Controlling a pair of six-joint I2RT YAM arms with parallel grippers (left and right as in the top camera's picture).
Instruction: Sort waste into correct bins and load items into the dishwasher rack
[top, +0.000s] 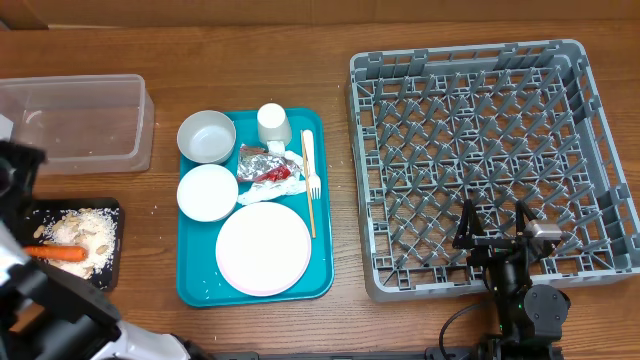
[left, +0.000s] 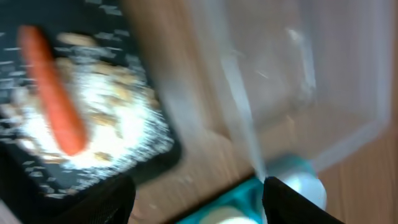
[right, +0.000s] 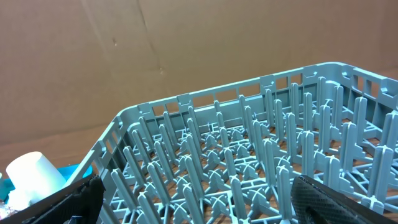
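Observation:
The orange carrot (top: 55, 253) lies on rice crumbs (top: 85, 228) in the black tray (top: 108, 208); the left wrist view shows the carrot (left: 53, 90) blurred. My left gripper (left: 196, 205) hangs open and empty above the wood between that tray and the clear tub (top: 75, 120). On the teal tray sit the plate (top: 263, 248), two bowls (top: 207, 135) (top: 208, 192), the cup (top: 274, 124), the fork (top: 310, 165) and the foil wrapper (top: 265, 165). My right gripper (top: 497, 222) stands open over the near edge of the dishwasher rack (top: 590, 120), nothing between its fingers.
The teal tray (top: 195, 285) lies between the bins and the rack. In the right wrist view the rack's upright pegs (right: 249, 162) fill the space ahead, with the cup (right: 34, 177) off to the left. A brown cardboard wall stands behind the table.

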